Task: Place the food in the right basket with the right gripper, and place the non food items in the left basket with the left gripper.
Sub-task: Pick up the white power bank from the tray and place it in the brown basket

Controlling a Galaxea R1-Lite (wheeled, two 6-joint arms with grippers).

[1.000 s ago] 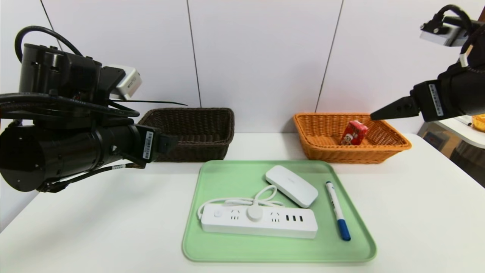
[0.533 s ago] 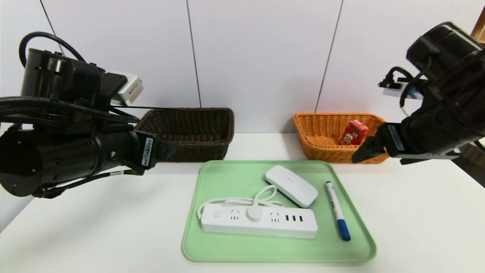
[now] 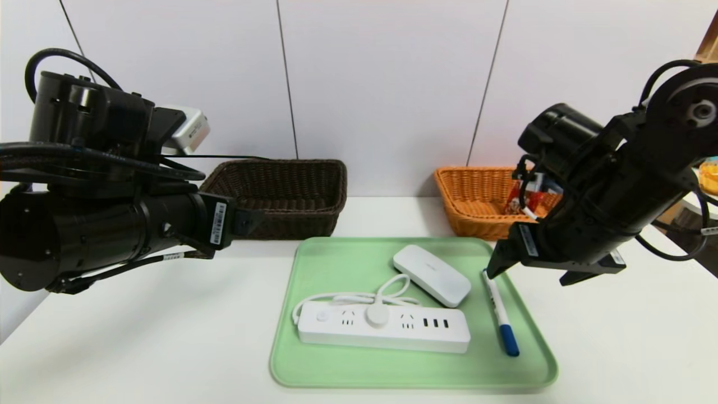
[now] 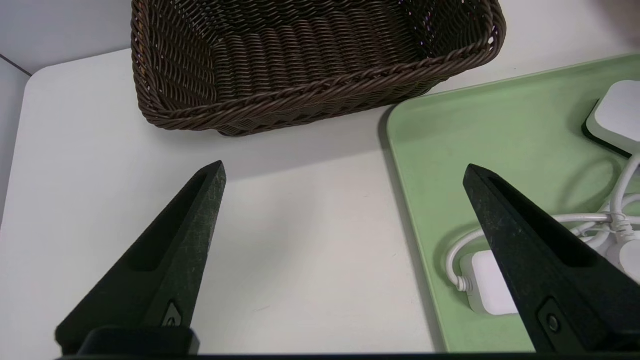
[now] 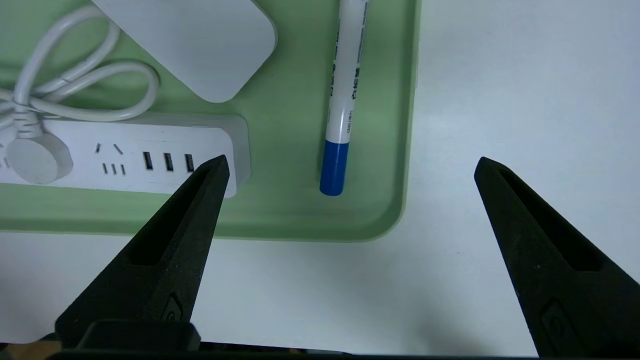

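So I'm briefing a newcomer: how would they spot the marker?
Start at the green tray between the two baskets. The marker lies along its right edge, beside the flat white device. It alone is thin, with a blue cap.

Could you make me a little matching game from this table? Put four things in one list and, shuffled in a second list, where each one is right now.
Things:
1. small red drink carton
2. white marker with blue cap
3. dark brown woven wicker basket
4. flat white rounded device

Places:
A. on the white table, behind the tray's left corner
B. inside the orange-tan woven wicker basket
C. on the light green plastic tray, nearest its right rim
D. on the tray, just behind the white power strip

Pairs: 1-B, 2-C, 3-A, 4-D
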